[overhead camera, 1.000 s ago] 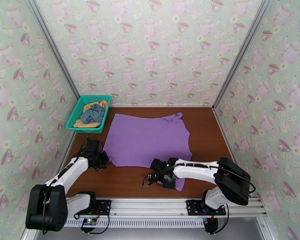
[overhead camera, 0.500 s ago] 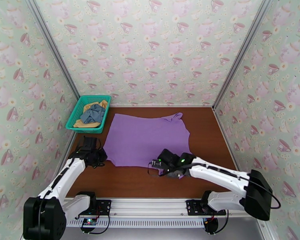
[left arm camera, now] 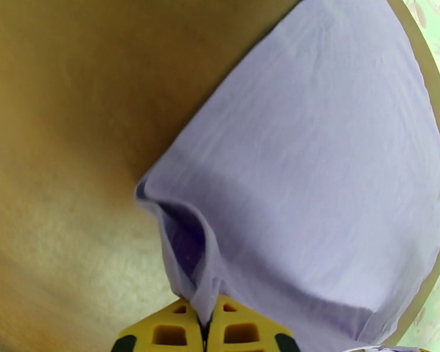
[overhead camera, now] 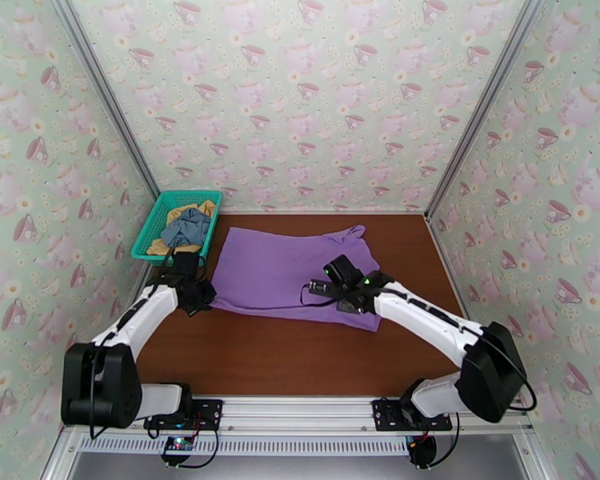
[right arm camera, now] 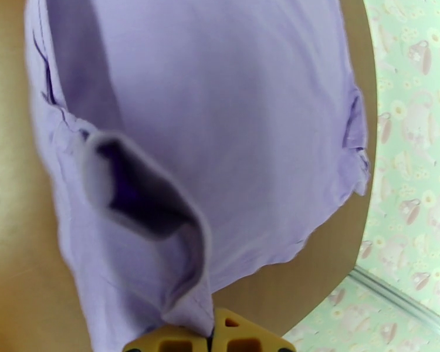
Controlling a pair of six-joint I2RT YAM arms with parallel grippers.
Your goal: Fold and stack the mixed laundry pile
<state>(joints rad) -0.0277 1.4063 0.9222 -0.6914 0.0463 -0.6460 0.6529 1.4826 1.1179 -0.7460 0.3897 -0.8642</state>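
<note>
Brown wooden table [overhead camera: 300,362] enclosed by three walls papered with teacups. One purple T-shirt [overhead camera: 276,266], soft and smooth, lies spread at centre frame, its near edge lifted at two held points. Two grippers: the left gripper [overhead camera: 202,298] pinches the shirt's left corner between closed yellow fingers [left arm camera: 188,318]; the right gripper [overhead camera: 316,290] clamps a raised fold at lower right. One teal mesh basket [overhead camera: 149,226], upper left, holds one crumpled grey-blue piece [overhead camera: 186,227] on one mustard piece [overhead camera: 172,248].
</note>
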